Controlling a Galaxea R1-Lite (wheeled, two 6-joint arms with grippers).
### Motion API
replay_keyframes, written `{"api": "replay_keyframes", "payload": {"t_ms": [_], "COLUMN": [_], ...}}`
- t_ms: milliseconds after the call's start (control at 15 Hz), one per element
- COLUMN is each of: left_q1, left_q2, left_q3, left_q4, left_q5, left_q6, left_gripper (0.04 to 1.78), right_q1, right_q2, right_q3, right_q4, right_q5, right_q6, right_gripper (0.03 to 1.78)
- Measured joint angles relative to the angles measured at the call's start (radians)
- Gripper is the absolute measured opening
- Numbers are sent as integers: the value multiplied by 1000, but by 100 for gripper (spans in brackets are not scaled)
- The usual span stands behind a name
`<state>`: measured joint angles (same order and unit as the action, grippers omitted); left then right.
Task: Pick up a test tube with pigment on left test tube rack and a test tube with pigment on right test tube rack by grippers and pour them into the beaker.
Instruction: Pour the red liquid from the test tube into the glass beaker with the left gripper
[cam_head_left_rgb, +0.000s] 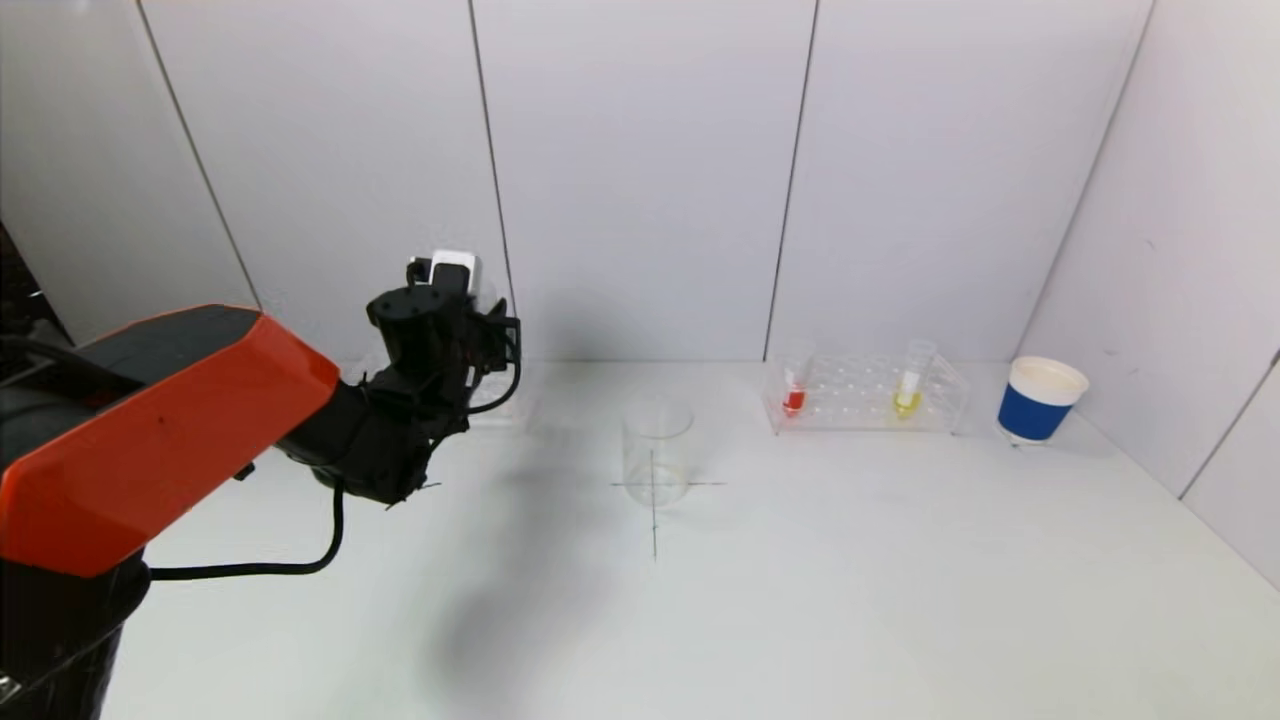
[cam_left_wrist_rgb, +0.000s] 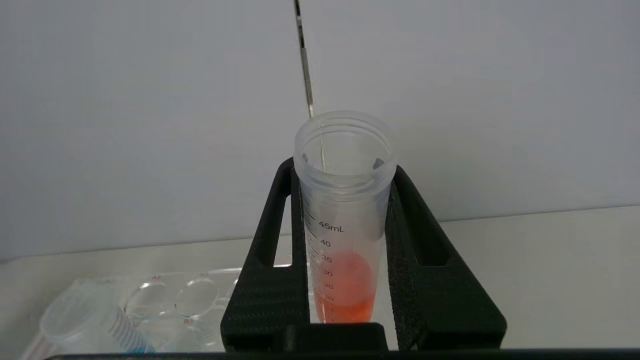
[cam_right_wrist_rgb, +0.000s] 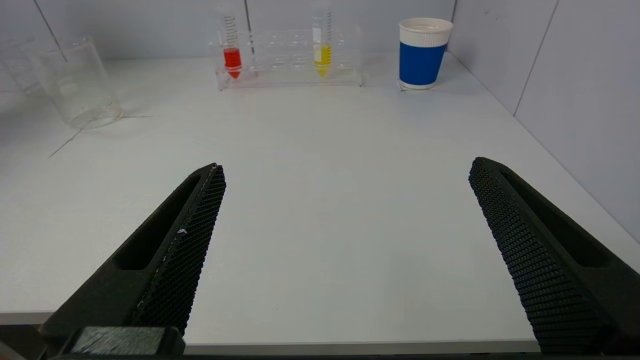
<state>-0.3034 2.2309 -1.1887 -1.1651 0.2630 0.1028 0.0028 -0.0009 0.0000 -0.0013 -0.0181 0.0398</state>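
Note:
My left gripper (cam_left_wrist_rgb: 344, 167) is shut on a clear graduated test tube (cam_left_wrist_rgb: 345, 220) with orange-red pigment in its lower part. The tube's mouth is open and its lower end is hidden behind the gripper body. In the head view the left arm (cam_head_left_rgb: 430, 340) is at the back left, left of the beaker (cam_head_left_rgb: 657, 450). The clear left rack (cam_left_wrist_rgb: 175, 300) lies beside the fingers and holds a tube with blue pigment (cam_left_wrist_rgb: 95, 325). The right rack (cam_head_left_rgb: 865, 398) holds a red tube (cam_head_left_rgb: 795, 390) and a yellow tube (cam_head_left_rgb: 910, 385). My right gripper (cam_right_wrist_rgb: 347, 165) hangs open over the table's near edge.
A blue paper cup (cam_head_left_rgb: 1040, 400) with a white rim stands right of the right rack, near the side wall. The beaker sits on a pencilled cross on the white table (cam_head_left_rgb: 800, 580). Wall panels close off the back and right.

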Motion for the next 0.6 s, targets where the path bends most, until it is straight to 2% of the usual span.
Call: {"api": "replay_keyframes", "payload": {"t_ms": [200,467,600], "left_q1": [0,-29,-50], "left_q2": [-102,-233,-274], "left_q3": [-50,-183,-240], "left_q4": [138,433,561], "left_q5": [-3,-16,-70], "left_q6": [0,0,4], "left_gripper": [46,46,46], "right_q1": [1,0,0], "right_q2": [0,0,0], "right_q3": [0,0,0], "right_q4": [0,0,0], "right_q5": [0,0,0], "right_q6": [0,0,0], "right_gripper": [177,177,177]}}
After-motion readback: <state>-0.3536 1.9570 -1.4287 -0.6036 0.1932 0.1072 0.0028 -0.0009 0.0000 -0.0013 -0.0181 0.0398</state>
